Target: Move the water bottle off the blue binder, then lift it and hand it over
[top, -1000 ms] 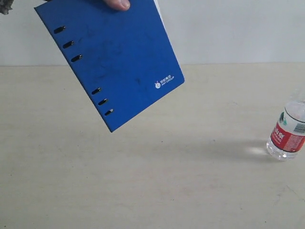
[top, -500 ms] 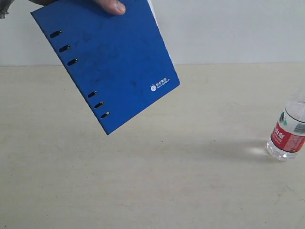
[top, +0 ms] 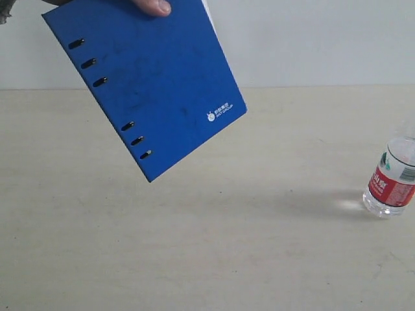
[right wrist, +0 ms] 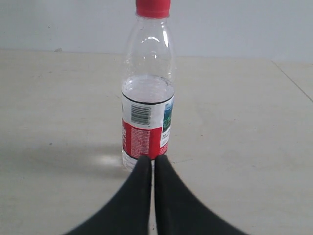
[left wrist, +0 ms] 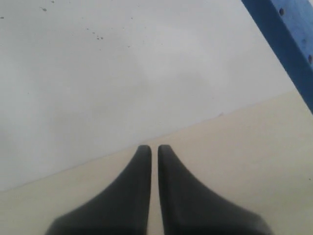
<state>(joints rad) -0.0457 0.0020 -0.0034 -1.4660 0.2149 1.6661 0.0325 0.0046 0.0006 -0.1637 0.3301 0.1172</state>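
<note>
A person's hand [top: 154, 6] holds the blue binder [top: 146, 81] tilted in the air at the upper left of the exterior view; one blue edge of it [left wrist: 288, 39] shows in the left wrist view. The water bottle [top: 391, 183] stands upright on the table at the far right, clear, with a red and white label and a red cap [right wrist: 153, 7]. It is not on the binder. My right gripper [right wrist: 152, 157] is shut and empty, its tips pointing at the bottle [right wrist: 147, 93] from some way short of it, well above the table. My left gripper [left wrist: 151, 148] is shut and empty, away from both.
The beige table [top: 207, 246] spreads under everything, with a plain white wall [top: 324, 39] behind it. The bottle casts a faint shadow [top: 305, 201] toward the middle. Neither arm shows in the exterior view.
The hand-held binder has shifted slightly to the left and changed its tilt a little. The bottle and my right gripper have stayed put, while my left gripper has turned and shifted a little.
</note>
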